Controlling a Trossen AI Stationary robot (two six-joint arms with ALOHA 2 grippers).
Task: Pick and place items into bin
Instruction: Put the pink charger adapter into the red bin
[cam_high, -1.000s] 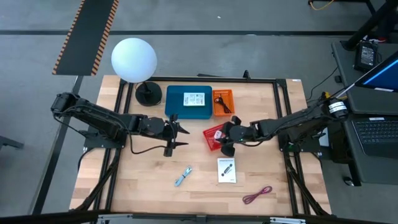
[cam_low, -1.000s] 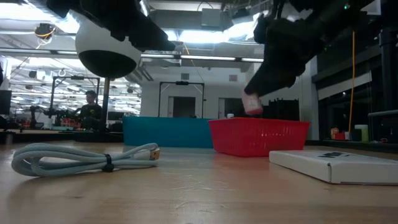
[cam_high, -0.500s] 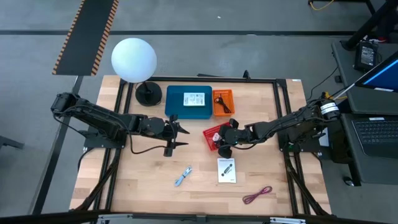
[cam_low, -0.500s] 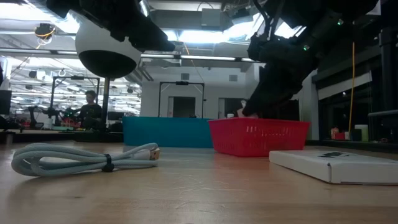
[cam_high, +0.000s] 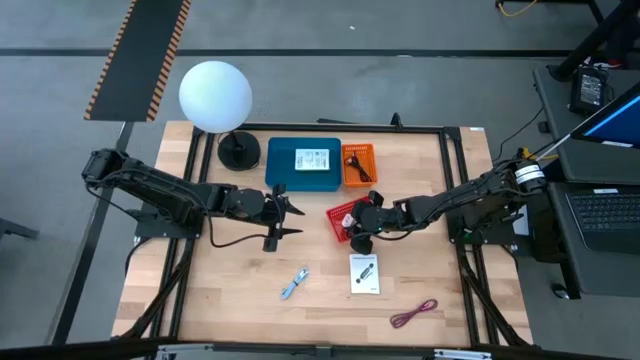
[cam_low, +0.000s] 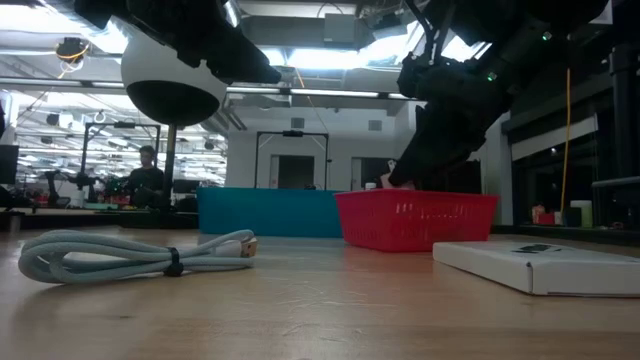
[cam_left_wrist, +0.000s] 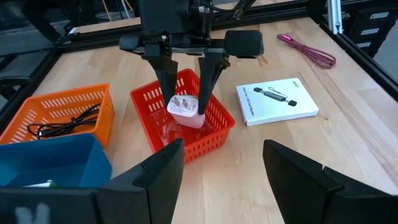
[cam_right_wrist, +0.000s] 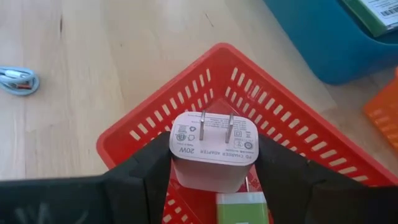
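right gripper (cam_left_wrist: 184, 93) is lowered into the red basket (cam_left_wrist: 217, 127), the pink-white charger cube (cam_right_wrist: 213, 149) between its fingers, prongs pointing back at the wrist. in the right wrist view the pads sit against both sides of the cube; whether they clamp it or are just letting go, i cannot tell. judgement: this is the drop-off step, cube held low inside the basket so it lands in rather than bouncing out. a small green piece (cam_right_wrist: 242, 208) lies just beside the cube, inside the same basket.

left gripper (cam_high: 283, 216) hangs over bare bench (cam_high: 230, 290) left of the red basket, fingers spread apart, nothing between them. it looks parked so the right arm has room.

counts:
- bins: three. blue bin (cam_high: 303, 163) with one white card (cam_high: 311, 159) in it; orange basket (cam_high: 358, 164) with one black cable (cam_left_wrist: 65, 123); red basket.
- loose on the bench: one white boxed card (cam_high: 365, 273), one blue-silver cable bundle (cam_high: 294, 283), one maroon cable (cam_high: 414, 314).
- one globe lamp (cam_high: 216, 97) at the bench's far left corner, not part of the job.

three items not yet binned.
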